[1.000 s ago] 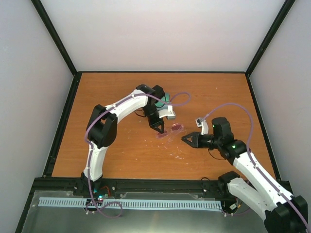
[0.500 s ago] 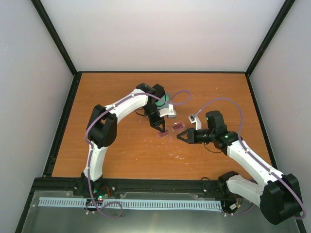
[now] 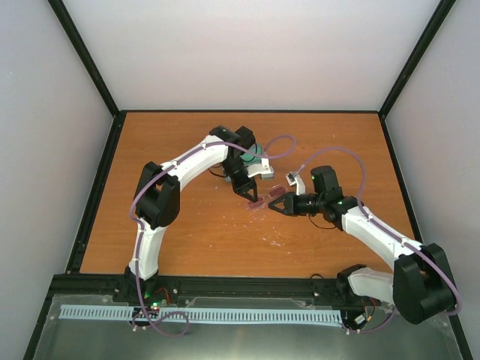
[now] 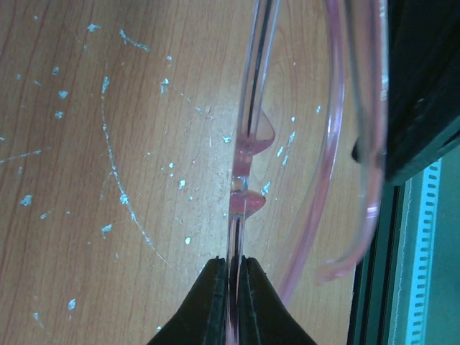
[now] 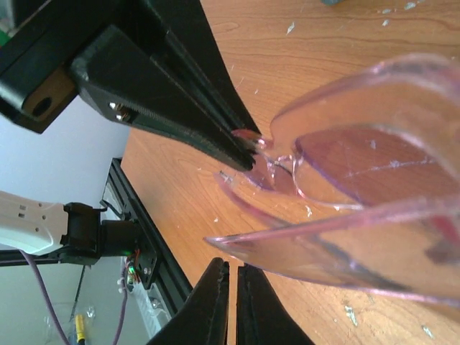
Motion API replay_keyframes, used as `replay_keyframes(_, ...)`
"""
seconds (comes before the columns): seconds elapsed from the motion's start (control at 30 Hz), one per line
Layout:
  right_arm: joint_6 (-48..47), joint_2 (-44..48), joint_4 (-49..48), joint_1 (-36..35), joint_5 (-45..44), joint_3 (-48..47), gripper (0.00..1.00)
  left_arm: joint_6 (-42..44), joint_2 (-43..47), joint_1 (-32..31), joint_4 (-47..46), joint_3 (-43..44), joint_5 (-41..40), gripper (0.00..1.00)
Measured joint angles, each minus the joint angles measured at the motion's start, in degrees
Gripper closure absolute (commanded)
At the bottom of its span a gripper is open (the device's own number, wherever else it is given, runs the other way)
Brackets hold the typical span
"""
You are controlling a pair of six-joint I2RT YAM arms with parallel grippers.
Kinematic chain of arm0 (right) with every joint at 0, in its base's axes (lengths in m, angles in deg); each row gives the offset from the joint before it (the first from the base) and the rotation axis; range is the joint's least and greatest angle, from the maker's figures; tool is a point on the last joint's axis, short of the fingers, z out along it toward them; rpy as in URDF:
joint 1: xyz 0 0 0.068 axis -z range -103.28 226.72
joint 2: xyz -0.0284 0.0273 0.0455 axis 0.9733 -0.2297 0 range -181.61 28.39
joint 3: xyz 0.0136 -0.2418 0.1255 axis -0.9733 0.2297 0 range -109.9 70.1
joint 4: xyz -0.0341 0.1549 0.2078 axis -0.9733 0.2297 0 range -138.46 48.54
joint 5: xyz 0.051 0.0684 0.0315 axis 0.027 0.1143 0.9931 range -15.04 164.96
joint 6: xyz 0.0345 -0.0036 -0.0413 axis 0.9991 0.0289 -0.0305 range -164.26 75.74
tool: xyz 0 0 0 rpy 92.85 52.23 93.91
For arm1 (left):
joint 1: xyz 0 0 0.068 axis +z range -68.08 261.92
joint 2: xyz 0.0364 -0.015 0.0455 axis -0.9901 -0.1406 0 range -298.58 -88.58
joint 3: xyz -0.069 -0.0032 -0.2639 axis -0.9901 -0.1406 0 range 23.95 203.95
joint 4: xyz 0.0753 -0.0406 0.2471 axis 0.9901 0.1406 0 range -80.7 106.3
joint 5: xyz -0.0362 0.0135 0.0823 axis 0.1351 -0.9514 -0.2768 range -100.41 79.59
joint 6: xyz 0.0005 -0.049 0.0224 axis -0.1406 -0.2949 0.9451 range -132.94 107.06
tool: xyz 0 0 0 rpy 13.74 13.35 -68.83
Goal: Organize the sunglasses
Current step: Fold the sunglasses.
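**Pink sunglasses (image 3: 274, 193) pinched at mid-table (image 3: 172, 232)**

The left gripper (image 4: 231, 264) is clenched on the thin front frame of the sunglasses near the table's middle. The right gripper (image 5: 231, 269), fingers pressed nearly together and grasping nothing, points at the sunglasses from just beside

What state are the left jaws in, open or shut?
Shut on the sunglasses: left wrist view shows the thin pink frame pinched between the jaws.
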Motion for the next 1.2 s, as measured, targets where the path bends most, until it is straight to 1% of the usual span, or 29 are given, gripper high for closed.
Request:
replay_keyframes(0.37,0.2,-7.3,-5.1,-0.4,0.1,-1.2,0.95,-0.9,0.0,0.0,0.0,0.6,1.9,0.99)
replay_keyframes(0.5,0.2,-8.8,-5.4,-0.6,0.0,-1.7,0.91,-1.1,0.0,0.0,0.0,0.6,2.0,0.99)
replay_keyframes(0.63,0.5,-8.5,-5.3,-0.6,0.0,-1.7,0.85,-1.7,0.0,0.0,-0.2,0.7,1.8,0.99)
replay_keyframes(0.77,0.3,-3.5,-1.4,-0.6,-0.5,-2.0,0.78,-2.5,0.0,-0.2,-1.1,0.7,1.0,0.99)
replay_keyframes(0.97,0.4,10.4,7.5,-0.3,-1.7,-3.3,0.77,-3.3,0.0,-0.1,-2.6,0.8,-0.5,0.99)
replay_keyframes(1.03,1.9,14.3,9.7,0.0,-2.7,-3.1,0.72,-3.5,0.0,0.0,-2.9,0.9,-0.9,0.99)
replay_keyframes(1.07,3.3,15.8,10.0,0.2,-3.2,-2.6,0.72,-3.7,0.0,0.0,-3.2,0.9,-1.2,0.99)
replay_keyframes(1.13,7.0,18.1,10.1,0.3,-4.3,-0.7,0.75,-4.2,0.1,0.0,-4.5,0.9,-2.5,0.99)
replay_keyframes(1.2,11.7,18.8,9.7,0.4,-5.6,1.7,0.76,-4.7,0.7,0.0,-7.1,0.1,-4.7,0.99)
